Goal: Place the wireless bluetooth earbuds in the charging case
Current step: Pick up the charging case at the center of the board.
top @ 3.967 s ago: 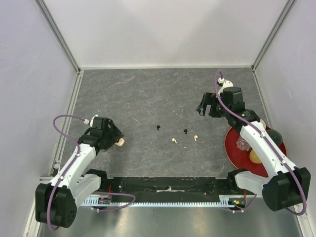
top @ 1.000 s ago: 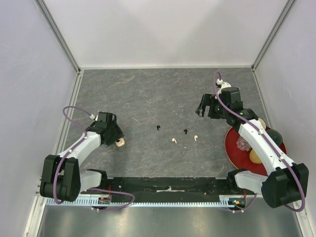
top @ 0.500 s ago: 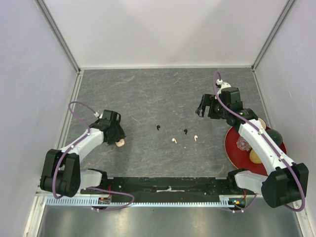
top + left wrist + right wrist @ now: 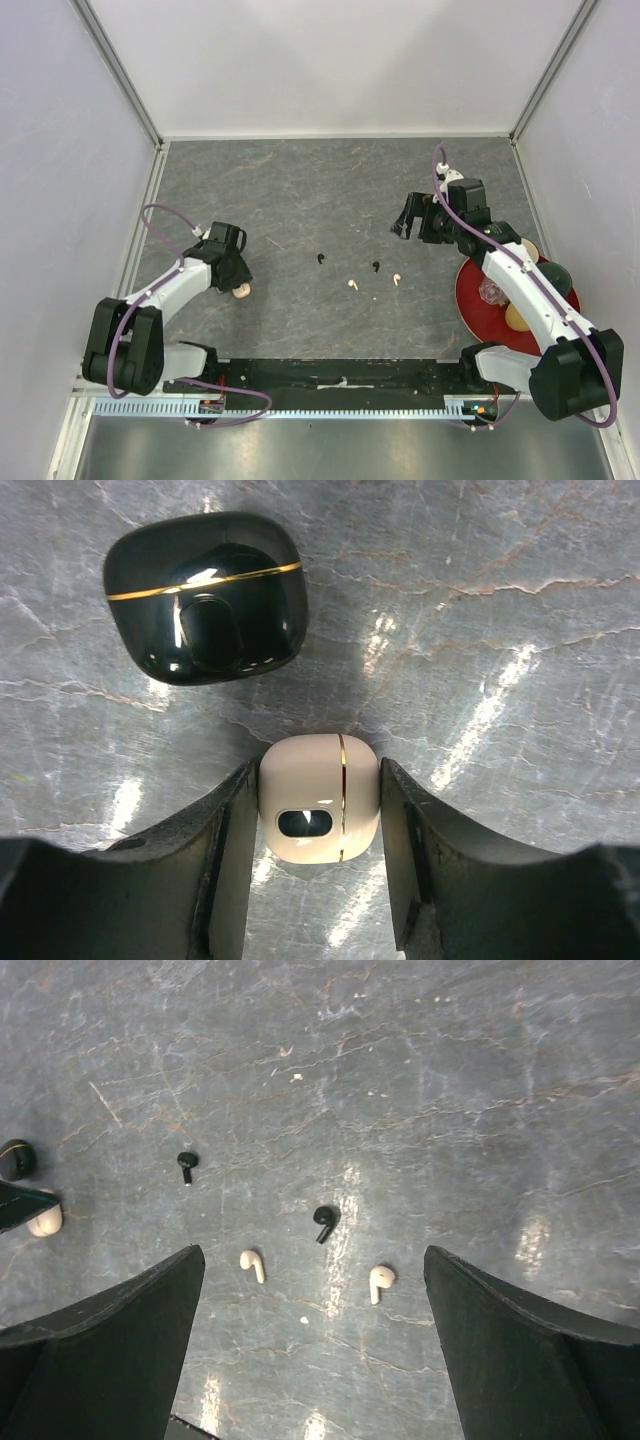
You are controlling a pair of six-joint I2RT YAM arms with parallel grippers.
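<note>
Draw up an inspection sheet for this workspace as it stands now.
Surface: grey marbled tabletop.
Job's things: two black stemmed earbuds and two cream-white stemmed earbuds lying loose mid-table; closed cream charging case with gold seam; closed glossy black charging case just beyond it.
Clutter: round red plate holding small items, near the table's right edge.
Grippers: left gripper closed against both sides of the cream case; right gripper open, above the earbuds.
Cables: purple cables looping off each arm.
Surroundings: pale walls, metal frame posts.
</note>
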